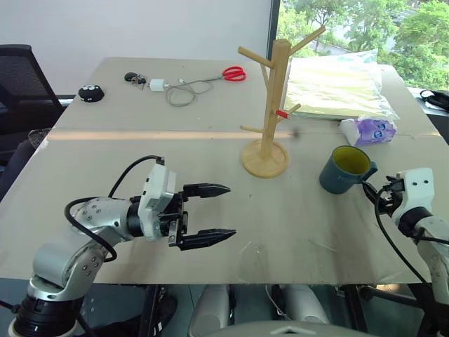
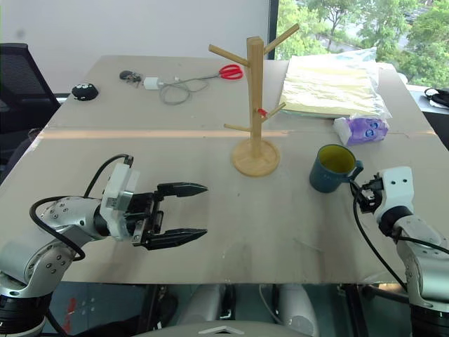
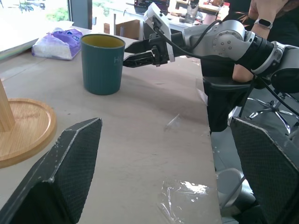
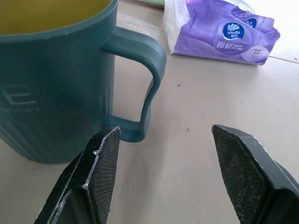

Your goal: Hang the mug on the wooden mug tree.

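Observation:
The dark teal mug [image 1: 344, 168] with its yellow-green inside stands upright on the table, right of the wooden mug tree [image 1: 270, 105], and its handle [image 4: 149, 79] points toward my right gripper. My right gripper [image 4: 166, 130] is open at table height. The handle sits just beyond its fingertips, close to one finger [image 4: 100, 172], and I see no contact. The left wrist view shows the right gripper [image 3: 127, 53] tip-first at the mug's [image 3: 103, 63] side. My left gripper [image 1: 230, 212] hangs open and empty above the table's near left part, pointing toward the right.
A purple tissue pack [image 1: 370, 130] lies just behind the mug, with a plastic bag of pale sheets [image 1: 337, 88] beyond it. Red scissors [image 1: 233, 73], a charger with cable [image 1: 179, 91], keys [image 1: 135, 78] and a black round object [image 1: 90, 92] lie at the far left. A person's arm [image 3: 261, 14] is behind my right arm.

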